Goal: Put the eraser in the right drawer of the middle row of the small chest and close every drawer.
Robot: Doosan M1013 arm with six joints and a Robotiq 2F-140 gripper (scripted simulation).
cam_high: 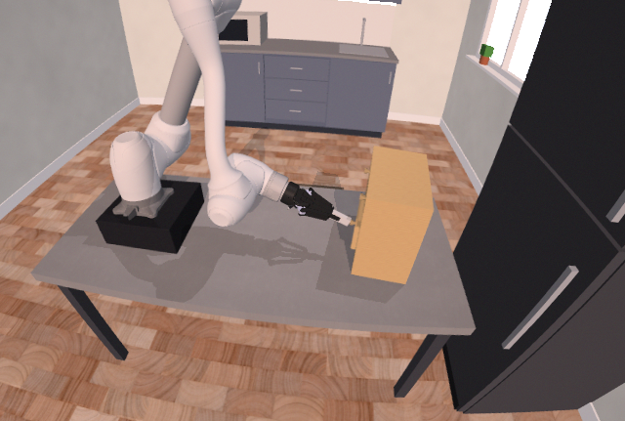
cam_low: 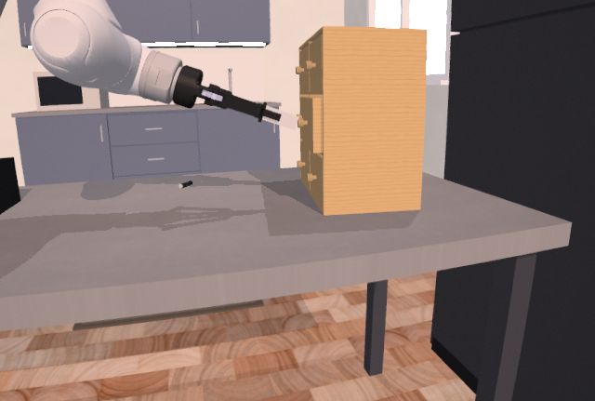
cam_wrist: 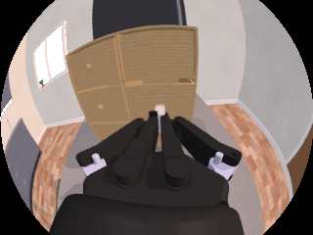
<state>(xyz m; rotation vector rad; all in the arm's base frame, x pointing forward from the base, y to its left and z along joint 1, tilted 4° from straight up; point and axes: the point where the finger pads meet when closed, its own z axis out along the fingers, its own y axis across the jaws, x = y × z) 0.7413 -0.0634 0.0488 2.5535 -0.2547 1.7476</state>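
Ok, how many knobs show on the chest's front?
5 knobs: two on the top row, one in the middle at the closed gripper tip, two at the bottom. A sixth may be hidden.

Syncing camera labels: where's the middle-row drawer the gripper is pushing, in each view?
Top: drawer at the chest's left face, just past the shut gripper, slightly proud.
Exterior: drawer mid-height on the chest's front, its knob at the fingertips, nearly flush.
Wrist: drawer right of centre, above the fingertips.
Shared landmark: the wooden chest.
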